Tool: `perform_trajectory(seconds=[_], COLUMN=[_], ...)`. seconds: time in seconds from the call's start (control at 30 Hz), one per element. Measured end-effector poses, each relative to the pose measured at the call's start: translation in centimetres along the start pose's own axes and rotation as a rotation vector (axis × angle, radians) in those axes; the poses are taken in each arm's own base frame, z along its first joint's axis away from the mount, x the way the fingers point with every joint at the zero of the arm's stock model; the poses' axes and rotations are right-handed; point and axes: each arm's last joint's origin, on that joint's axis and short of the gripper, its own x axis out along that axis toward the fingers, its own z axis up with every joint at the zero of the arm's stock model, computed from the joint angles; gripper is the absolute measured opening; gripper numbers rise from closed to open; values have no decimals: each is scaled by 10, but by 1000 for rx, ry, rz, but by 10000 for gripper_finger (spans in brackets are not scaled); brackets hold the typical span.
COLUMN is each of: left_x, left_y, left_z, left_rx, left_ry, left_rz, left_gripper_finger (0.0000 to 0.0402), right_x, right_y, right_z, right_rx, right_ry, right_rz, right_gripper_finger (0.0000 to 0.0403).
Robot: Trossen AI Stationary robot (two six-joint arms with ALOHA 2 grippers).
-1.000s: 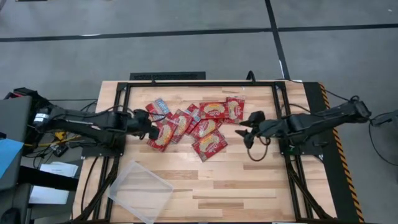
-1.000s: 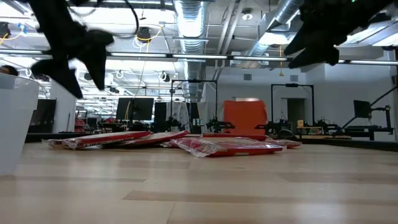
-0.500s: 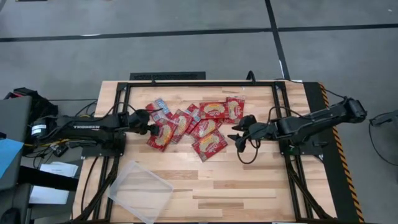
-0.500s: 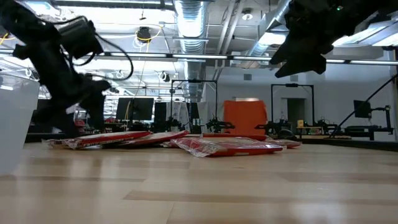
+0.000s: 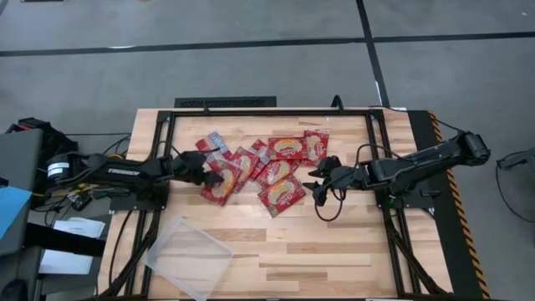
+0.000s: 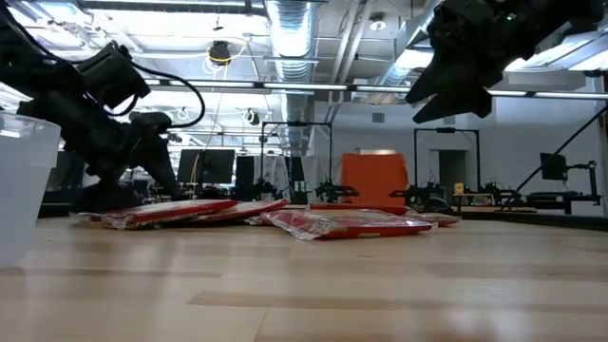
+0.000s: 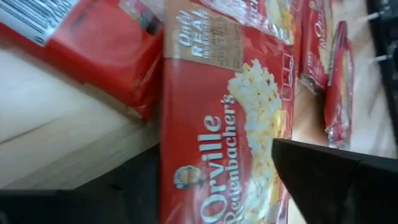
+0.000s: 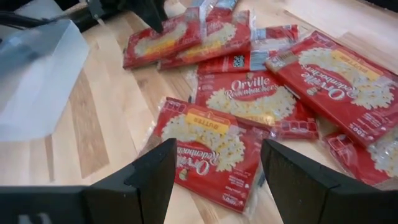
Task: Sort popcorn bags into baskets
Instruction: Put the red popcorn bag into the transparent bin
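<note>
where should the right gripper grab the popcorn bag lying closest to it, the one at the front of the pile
Probably by its free near edge. That popcorn bag lies flat on the table, its far end tucked against the pile, its near end on bare wood. The right gripper is open well above the table to the bag's right, so coming down from above and pinching that loose sealed edge looks safest.

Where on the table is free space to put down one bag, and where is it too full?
Bare wood lies between the clear tray and the right frame rail, along the near edge of the table. A smaller strip runs behind the popcorn bags. The middle is crowded: both the left gripper and the right gripper flank the pile.
</note>
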Motion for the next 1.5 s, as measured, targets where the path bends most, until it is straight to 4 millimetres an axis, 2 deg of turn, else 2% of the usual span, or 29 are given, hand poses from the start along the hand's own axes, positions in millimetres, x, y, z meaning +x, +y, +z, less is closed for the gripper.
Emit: perform_trajectory(seconds=[0.1, 0.37, 0.4, 0.53, 0.6, 0.9, 0.97, 1.1, 1.2, 1.3, 1.37, 1.5], left_x=[4, 7, 7, 6, 5, -20, -30, -58, -81, -103, -112, -123], left_y=[4, 5, 5, 0, -9, -68, -80, -118, -149, -175, -184, -186], left_z=[-2, -2, -2, 1, 6, 37, 40, 43, 32, 10, -12, -59], left_rx=[6, 43, 34, -8, -21, -20, -9, 9, 32, 20, -7, -107], left_ry=[-1, -1, -3, -5, -7, 1, 29, 53, 62, 49, 45, 28], left_rz=[-6, 4, 5, 9, -17, -128, -111, -167, -243, -315, -320, -295], left_gripper_finger=[215, 27, 17, 11, 6, 2, 2, 2, 1, 1, 1, 1], right_x=[0, 2, 2, 3, 3, 3, 3, 3, 3, 3, 3, 3], right_y=[-1, -6, -6, -7, -7, -8, -8, -8, -8, -8, -9, -9], right_z=[1, 4, 4, 5, 5, 4, 4, 4, 4, 3, 3, 3], right_rx=[-1, 11, 12, 16, 11, 4, 3, 3, -7, -22, -24, -25], right_ry=[-1, -9, -10, -12, -11, -5, -2, -2, 1, 4, 7, 10], right_rz=[-7, -27, -30, -35, -35, -40, -41, -42, -44, -45, -47, -50], right_gripper_finger=[260, 260, 260, 260, 260, 260, 260, 260, 260, 260, 260, 260])
